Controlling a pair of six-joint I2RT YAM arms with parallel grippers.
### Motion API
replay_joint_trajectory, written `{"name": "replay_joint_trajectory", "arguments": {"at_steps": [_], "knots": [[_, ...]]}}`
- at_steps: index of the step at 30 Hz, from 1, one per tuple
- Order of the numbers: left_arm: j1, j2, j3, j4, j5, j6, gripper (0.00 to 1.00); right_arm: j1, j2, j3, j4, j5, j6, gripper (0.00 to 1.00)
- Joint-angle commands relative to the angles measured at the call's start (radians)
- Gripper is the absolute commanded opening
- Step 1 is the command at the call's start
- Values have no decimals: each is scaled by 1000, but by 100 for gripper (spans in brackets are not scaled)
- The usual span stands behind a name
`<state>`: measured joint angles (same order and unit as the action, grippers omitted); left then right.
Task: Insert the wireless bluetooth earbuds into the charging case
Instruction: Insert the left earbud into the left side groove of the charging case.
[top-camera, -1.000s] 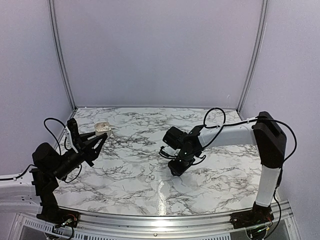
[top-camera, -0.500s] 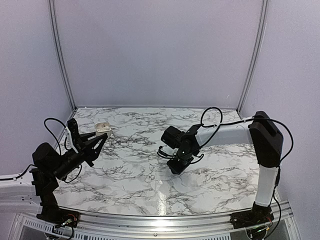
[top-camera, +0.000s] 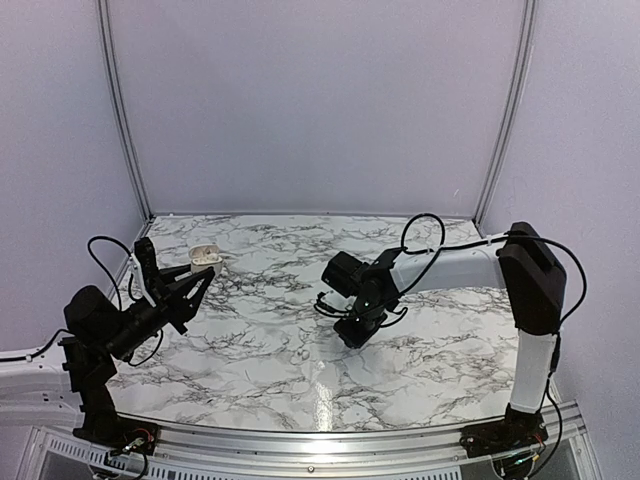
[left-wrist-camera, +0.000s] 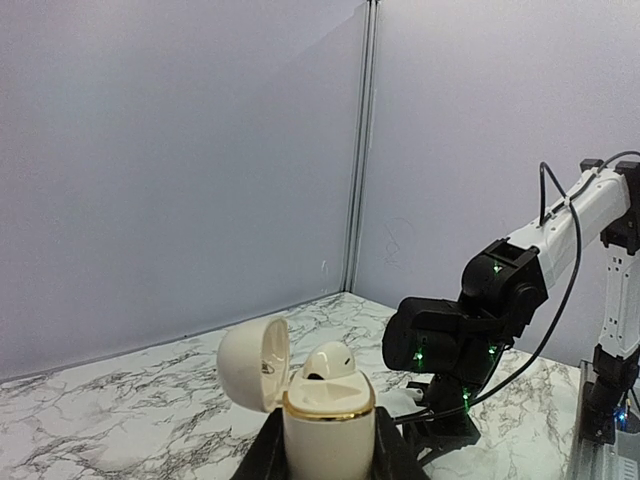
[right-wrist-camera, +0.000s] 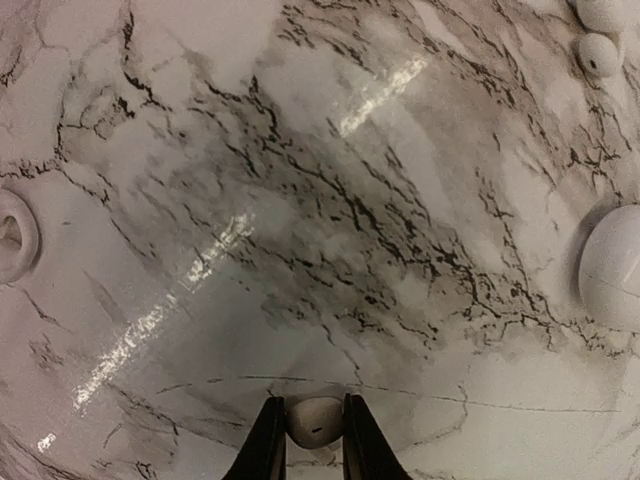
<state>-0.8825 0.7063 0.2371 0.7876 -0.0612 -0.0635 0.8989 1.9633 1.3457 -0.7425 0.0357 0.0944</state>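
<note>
At the left we see the left gripper (top-camera: 197, 272) raised over the marble-patterned table (top-camera: 260, 350), its black fingers closed tight on the charging case (top-camera: 206, 255). The left wrist view shows the case (left-wrist-camera: 328, 425) upright between the two fingers. It is a glossy cream-white shell, pebble-rounded, with a thin gold band round its mouth. Its domed lid (left-wrist-camera: 255, 363) is swung open to the left. One smooth white seated earbud (left-wrist-camera: 330, 362) stands up out of the opening.

Toward the middle, the right gripper (top-camera: 352, 336) points down at the tabletop, black with looping cables. Its wrist view shows the jaws drawn narrow. Their dark inner faces lie against both sides of the gripped earbud (right-wrist-camera: 314, 420), a small glossy white lozenge lying on the veined, shiny marble.

The top view gives the layout: the case is at the far left of the table and the right gripper is well apart from it. From there the case is only a pale speck, and the gripped earbud is hidden under the gripper. The left wrist view shows the open lid and the earbud inside. The right wrist view shows other white pieces on the marble. They are a ring-shaped piece (right-wrist-camera: 10, 235) at the left edge, a smooth dome (right-wrist-camera: 612, 265) at the right edge and a small round bead with a dark spot (right-wrist-camera: 600, 55) above the dome.
</note>
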Motion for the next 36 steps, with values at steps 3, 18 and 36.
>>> {"name": "replay_joint_trajectory", "arguments": {"at_steps": [3, 18, 36], "knots": [[5, -9, -19, 20, 4, 1, 0, -7, -71, 44, 38, 6, 5, 7], [5, -4, -80, 222, 109, 94, 0, 73, -309, 212, 361, -111, 16, 5], [5, 56, -96, 429, 146, 108, 0, 336, -334, 151, 980, -125, 110, 5]]}}
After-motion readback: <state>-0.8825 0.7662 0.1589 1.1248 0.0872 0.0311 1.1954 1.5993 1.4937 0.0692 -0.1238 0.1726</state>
